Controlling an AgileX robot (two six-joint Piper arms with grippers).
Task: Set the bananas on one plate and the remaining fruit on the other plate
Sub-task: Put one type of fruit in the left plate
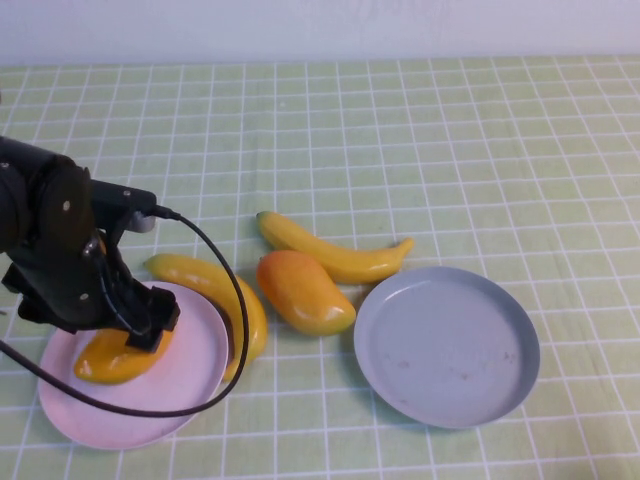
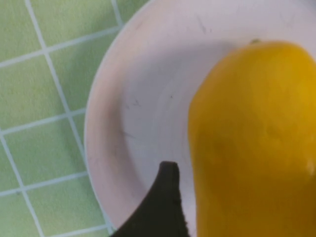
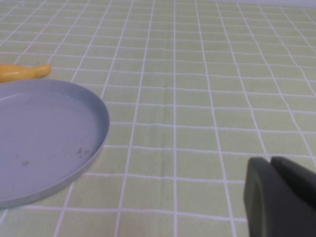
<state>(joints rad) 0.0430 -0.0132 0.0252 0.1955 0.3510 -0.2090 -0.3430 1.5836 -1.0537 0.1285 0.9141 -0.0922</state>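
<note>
My left gripper (image 1: 143, 330) hangs over the pale pink plate (image 1: 190, 385) with one orange-yellow mango (image 1: 115, 357) lying on the plate between its jaws. In the left wrist view one dark finger (image 2: 165, 207) stands a thin gap away from that mango (image 2: 252, 148), so the jaws look open. The second mango (image 1: 303, 291) lies on the cloth in the middle. One banana (image 1: 335, 255) lies just behind it. The other banana (image 1: 215, 290) lies against the pink plate's right rim. The grey-blue plate (image 1: 445, 345) is empty. My right gripper (image 3: 270, 159) is shut and empty, off to the grey plate's right.
A green checked cloth (image 1: 450, 150) covers the table. The left arm's black cable (image 1: 240, 300) loops over the second banana and the pink plate. The grey plate's rim (image 3: 101, 128) and a banana tip (image 3: 24, 72) show in the right wrist view.
</note>
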